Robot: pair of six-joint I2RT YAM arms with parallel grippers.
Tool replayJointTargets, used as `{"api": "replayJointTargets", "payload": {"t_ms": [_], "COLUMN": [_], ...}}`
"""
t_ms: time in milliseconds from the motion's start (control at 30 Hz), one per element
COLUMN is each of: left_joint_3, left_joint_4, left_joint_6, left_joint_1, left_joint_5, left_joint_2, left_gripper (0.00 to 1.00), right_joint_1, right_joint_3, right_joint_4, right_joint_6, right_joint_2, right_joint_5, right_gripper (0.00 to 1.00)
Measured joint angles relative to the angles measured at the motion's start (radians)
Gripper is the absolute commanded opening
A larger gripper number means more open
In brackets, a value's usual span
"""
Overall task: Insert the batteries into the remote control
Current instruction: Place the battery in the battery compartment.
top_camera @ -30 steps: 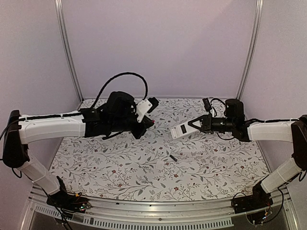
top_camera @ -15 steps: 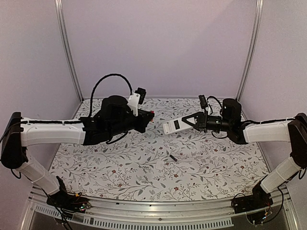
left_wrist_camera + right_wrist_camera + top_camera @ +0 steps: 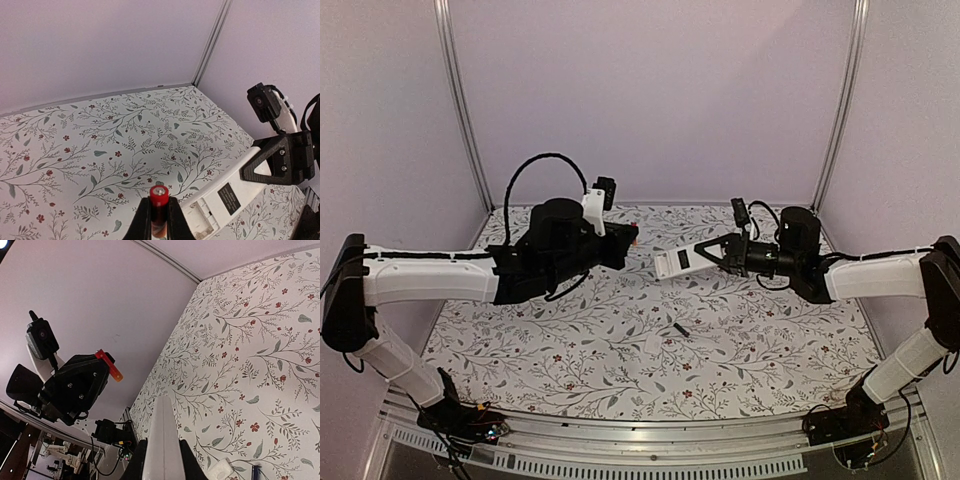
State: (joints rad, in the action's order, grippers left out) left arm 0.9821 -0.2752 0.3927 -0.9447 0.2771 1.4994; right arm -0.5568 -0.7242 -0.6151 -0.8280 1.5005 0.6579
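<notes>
My left gripper (image 3: 628,241) is shut on a red battery (image 3: 635,237) and holds it in the air above the back of the table. In the left wrist view the battery (image 3: 159,196) stands upright between the fingers, its metal end toward the camera. My right gripper (image 3: 708,257) is shut on the white remote control (image 3: 678,261), held in the air and pointing left at the battery. Its open battery compartment (image 3: 204,220) faces the left wrist camera, just right of the battery. The right wrist view shows the remote (image 3: 164,435) edge-on. The red battery is in view.
A small dark stick-like object (image 3: 681,329) and a small white piece (image 3: 653,345) lie on the floral table cover (image 3: 570,350) below the grippers. Lilac walls and metal posts (image 3: 460,100) close the back and sides.
My right gripper has carried the remote left and slightly up, toward the battery. My left gripper has turned and levelled, bringing the battery close to the remote's end.
</notes>
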Motion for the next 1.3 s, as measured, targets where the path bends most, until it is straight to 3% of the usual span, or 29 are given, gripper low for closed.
{"api": "replayJointTargets", "payload": {"t_ms": [1300], "left_joint_3": [0.011], "left_joint_4": [0.031], "left_joint_6": [-0.005], "left_joint_1": [-0.06], "left_joint_5": [0.078], "left_joint_2": [-0.002], "left_gripper": [0.0], "right_joint_1": [-0.018], "right_joint_3": [0.117], "right_joint_4": [0.05], "right_joint_6": [0.05], "right_joint_2": [-0.14], "right_joint_5": [-0.137], "right_gripper": [0.0]}}
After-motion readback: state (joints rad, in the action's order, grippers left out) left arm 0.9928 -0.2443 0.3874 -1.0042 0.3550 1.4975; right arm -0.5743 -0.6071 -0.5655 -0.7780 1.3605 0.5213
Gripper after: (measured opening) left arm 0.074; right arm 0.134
